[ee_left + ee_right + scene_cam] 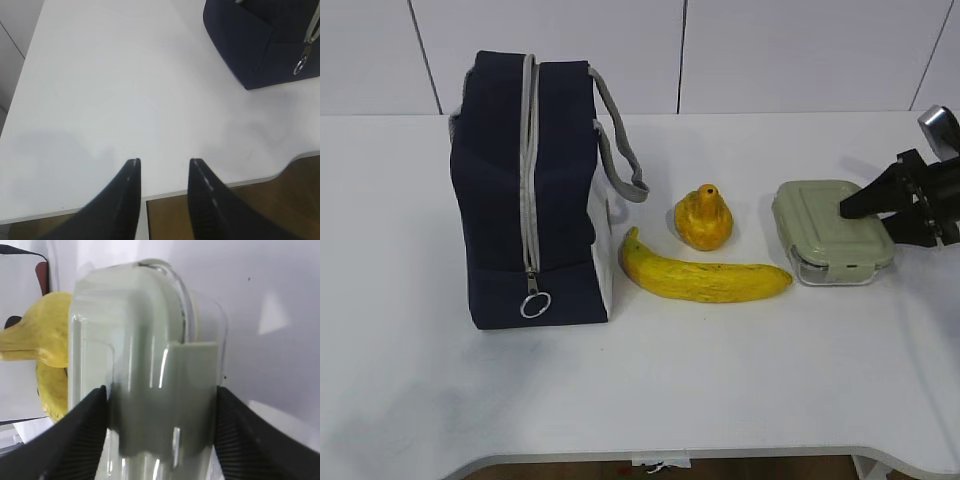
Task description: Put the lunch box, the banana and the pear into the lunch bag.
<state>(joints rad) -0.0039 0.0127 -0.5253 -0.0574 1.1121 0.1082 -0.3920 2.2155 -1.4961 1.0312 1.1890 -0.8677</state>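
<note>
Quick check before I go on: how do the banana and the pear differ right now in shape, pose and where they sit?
The long curved yellow banana lies flat, stretched left to right; the squat yellow-orange pear stands upright, stubby top up. The banana sits nearer the table's front edge, the pear behind it. The banana's left tip reaches close to the navy fabric lunch bag; the pear stands clear of it. Both rest on the white table, outside the zipped bag, ungripped.
</note>
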